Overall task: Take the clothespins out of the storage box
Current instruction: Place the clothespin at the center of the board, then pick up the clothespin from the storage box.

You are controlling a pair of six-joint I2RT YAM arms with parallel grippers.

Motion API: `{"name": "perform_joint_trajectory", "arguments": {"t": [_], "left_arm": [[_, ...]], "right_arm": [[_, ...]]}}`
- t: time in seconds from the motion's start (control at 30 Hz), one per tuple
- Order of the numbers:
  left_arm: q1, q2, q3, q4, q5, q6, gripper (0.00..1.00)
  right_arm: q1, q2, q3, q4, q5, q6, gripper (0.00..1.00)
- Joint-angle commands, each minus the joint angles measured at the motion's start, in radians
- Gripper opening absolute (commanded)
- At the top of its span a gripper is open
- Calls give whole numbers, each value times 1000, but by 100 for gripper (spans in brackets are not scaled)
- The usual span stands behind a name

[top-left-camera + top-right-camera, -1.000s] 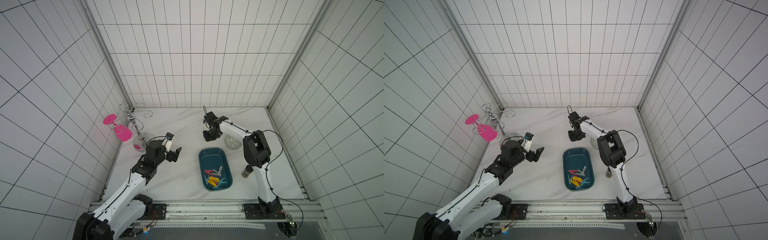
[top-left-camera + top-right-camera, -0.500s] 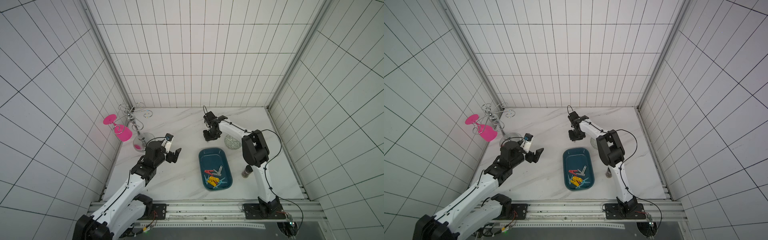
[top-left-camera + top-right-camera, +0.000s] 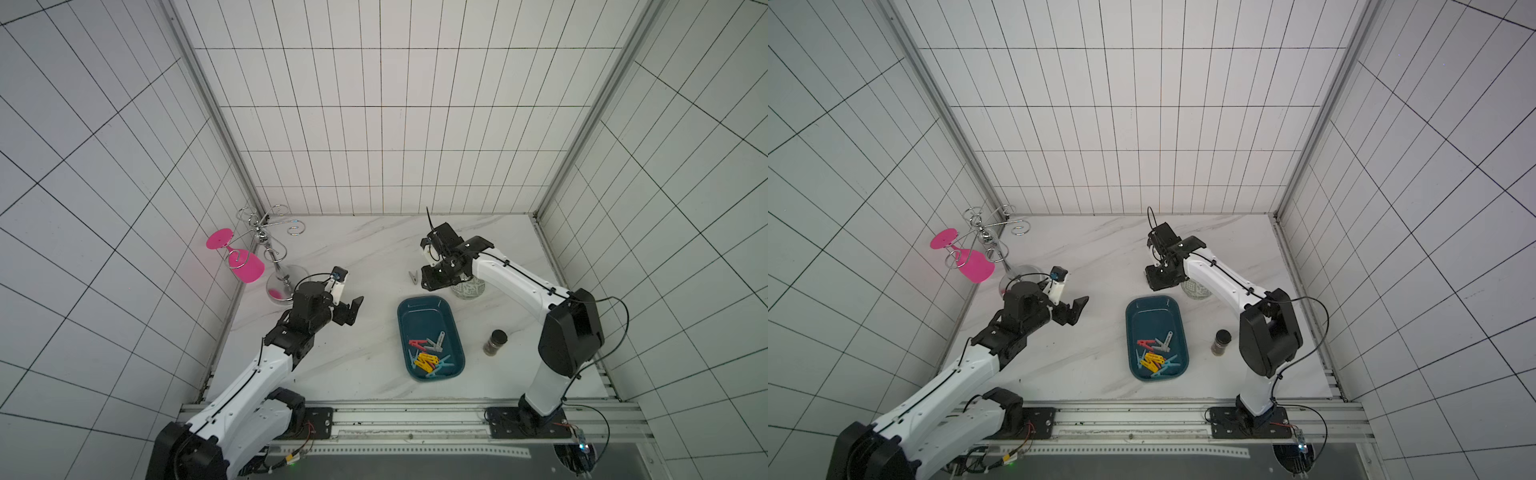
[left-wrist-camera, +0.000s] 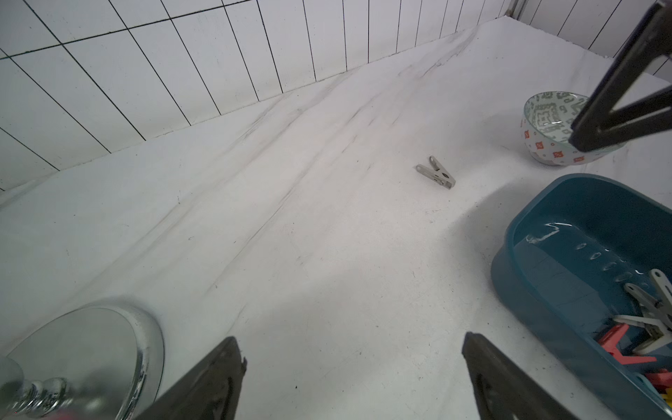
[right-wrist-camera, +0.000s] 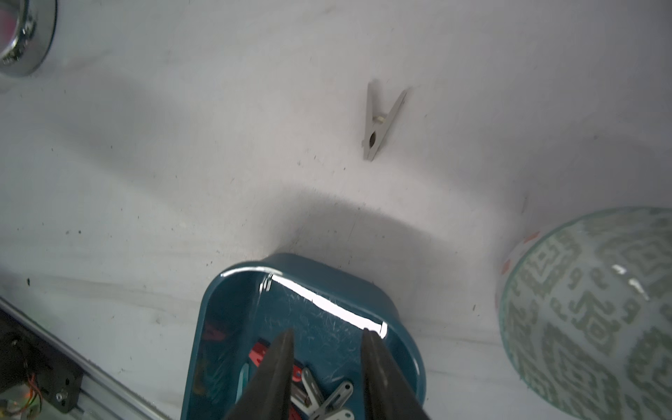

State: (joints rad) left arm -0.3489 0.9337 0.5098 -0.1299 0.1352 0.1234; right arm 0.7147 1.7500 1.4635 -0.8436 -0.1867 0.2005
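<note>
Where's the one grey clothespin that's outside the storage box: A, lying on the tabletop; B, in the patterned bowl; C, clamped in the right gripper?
A: the grey clothespin lies on bare tabletop, apart from the patterned bowl and the open, empty right gripper.

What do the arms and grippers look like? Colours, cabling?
The left arm and right arm match: white link shells, black joint housings, and a thin black cable clipped along the links. A loose black cable loops off the right arm's elbow. The left gripper and right gripper have black tapered fingers. The left's wrist camera is white with a blue part.
</note>
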Motion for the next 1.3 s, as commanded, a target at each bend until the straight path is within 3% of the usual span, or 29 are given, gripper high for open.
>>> {"name": "perform_joint_trajectory", "arguments": {"t": [0.0,0.4,0.97,1.27], "left_arm": [[-2,19,0,27,25,0,95],[-2,61,17,35,48,4,95],[-2,59,8,33,30,9,95],[-2,58,0,26,16,5,95]], "right_arm": [[40,-48,-70,-77,-3,-35,35],[114,-92,-212,-164,72,277,37],[141,1,-262,-163,78,280,44],[141,54,-246,-140,78,253,43]]}}
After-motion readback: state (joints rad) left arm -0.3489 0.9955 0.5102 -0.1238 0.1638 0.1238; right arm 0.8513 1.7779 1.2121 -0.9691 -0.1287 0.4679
